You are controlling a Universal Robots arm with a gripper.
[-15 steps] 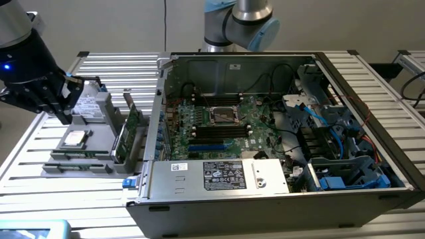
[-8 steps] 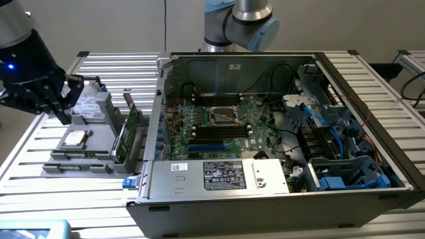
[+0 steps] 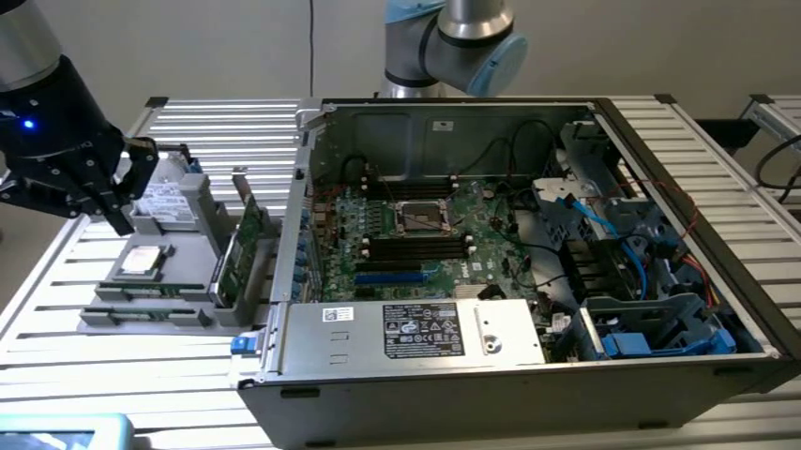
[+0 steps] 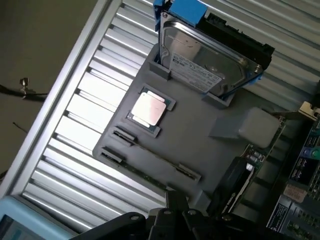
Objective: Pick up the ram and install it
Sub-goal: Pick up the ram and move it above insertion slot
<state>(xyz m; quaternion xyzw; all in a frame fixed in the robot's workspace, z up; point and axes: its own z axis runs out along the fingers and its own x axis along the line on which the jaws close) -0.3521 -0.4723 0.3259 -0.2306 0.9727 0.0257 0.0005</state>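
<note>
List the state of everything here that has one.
Gripper: shut, above the tray, holding nothing.
Ram: on edge in the tray's holders, not picked up.
CPU: flat in its tray recess.
Hard drive: upright in the tray.
Case: open, side panel off.

My arm (image 3: 448,37) is built of smooth silver-grey tubes with rounded pale blue caps (image 3: 507,58) on the joints, seen at twelve o'clock in the exterior view. Out at ten o'clock, my last segment is another grey cylinder (image 3: 25,42). It ends in a bulky matte black housing (image 3: 44,150), where a small blue light (image 3: 25,122) glows. My fingers (image 3: 115,214) are black too, made of angular jointed links with narrow tips. The wrist view shows those fingers (image 4: 172,215) with hard, faceted edges.
</note>
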